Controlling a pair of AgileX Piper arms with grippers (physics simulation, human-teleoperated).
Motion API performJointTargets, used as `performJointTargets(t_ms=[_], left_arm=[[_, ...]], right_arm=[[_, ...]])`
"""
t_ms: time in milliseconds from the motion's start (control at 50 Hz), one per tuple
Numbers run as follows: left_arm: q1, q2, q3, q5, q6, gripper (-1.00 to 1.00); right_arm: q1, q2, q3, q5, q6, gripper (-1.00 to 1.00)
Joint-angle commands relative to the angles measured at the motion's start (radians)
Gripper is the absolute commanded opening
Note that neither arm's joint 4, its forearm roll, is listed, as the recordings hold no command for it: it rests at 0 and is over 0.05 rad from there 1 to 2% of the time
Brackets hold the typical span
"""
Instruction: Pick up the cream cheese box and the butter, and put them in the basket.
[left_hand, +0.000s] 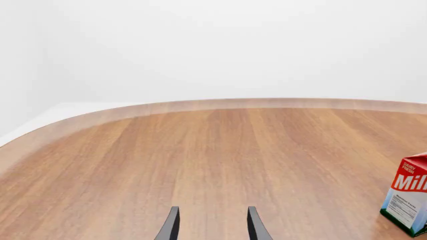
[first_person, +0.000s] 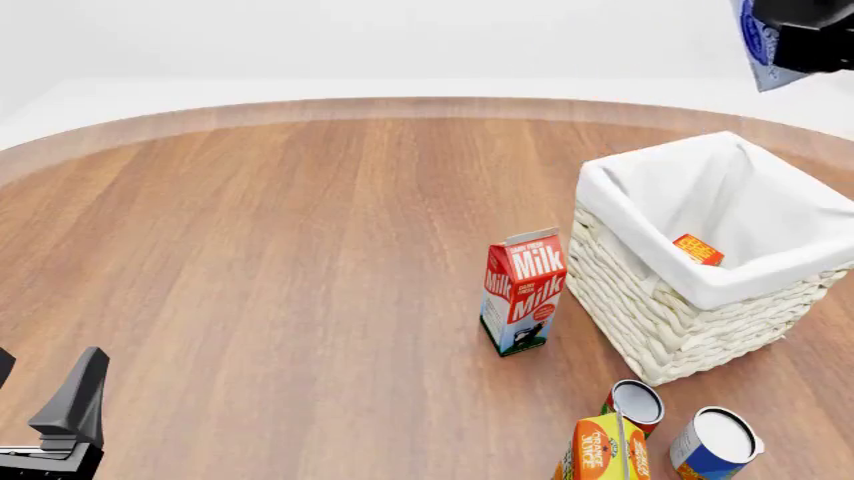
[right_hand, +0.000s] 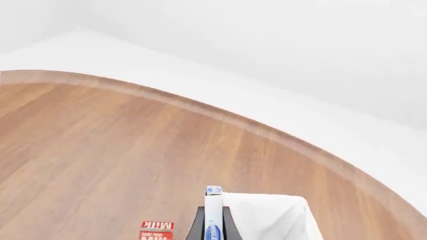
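Note:
The basket (first_person: 667, 300) of white wicker with a cloth lining stands at the right of the table. Inside it lies the butter (first_person: 697, 249), of which only a red-orange corner shows. High above the basket's far side, my right gripper (first_person: 785, 48) is shut on the cream cheese box (first_person: 761, 42), a thin blue-and-white pack. The right wrist view shows that box (right_hand: 213, 212) edge-on between the fingers (right_hand: 197, 226), with the basket's lining (right_hand: 267, 215) below. My left gripper (first_person: 40, 390) stays low at the near left, open and holding nothing (left_hand: 213, 225).
A red-and-white milk carton (first_person: 523, 292) stands upright just left of the basket, also seen in the left wrist view (left_hand: 408, 192). Two cans (first_person: 638, 403) (first_person: 714, 443) and an orange juice carton (first_person: 601, 452) sit at the near right. The table's curved far edge (first_person: 400, 105) runs behind.

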Motion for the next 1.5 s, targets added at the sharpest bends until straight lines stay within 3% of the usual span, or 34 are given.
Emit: performJointTargets(t_ms=[20, 120, 160, 300, 560, 960, 1120, 1500], left_arm=[[0.000, 0.000, 0.000, 0.000, 0.000, 1.00], [0.000, 0.000, 0.000, 0.000, 0.000, 1.00], [0.000, 0.000, 0.000, 0.000, 0.000, 1.00], [0.000, 0.000, 0.000, 0.000, 0.000, 1.00], [0.000, 0.000, 0.000, 0.000, 0.000, 1.00], [0.000, 0.000, 0.000, 0.000, 0.000, 1.00], [0.000, 0.000, 0.000, 0.000, 0.000, 1.00], [0.000, 0.000, 0.000, 0.000, 0.000, 1.00]], right_arm=[[-0.141, 0.042, 0.043, -0.049, -0.019, -1.00], [-0.162, 0.034, 0.048, -0.037, -0.035, -1.00], [-0.168, 0.046, -0.007, 0.009, -0.037, -1.00], [-0.207, 0.040, 0.082, -0.046, -0.048, -1.00], [-0.218, 0.065, 0.108, -0.038, -0.057, -1.00], [-0.228, 0.080, 0.226, -0.114, -0.076, -1.00], [-0.243, 0.064, 0.210, -0.077, -0.089, -1.00], [-0.257, 0.076, 0.242, -0.100, -0.098, -1.00]])
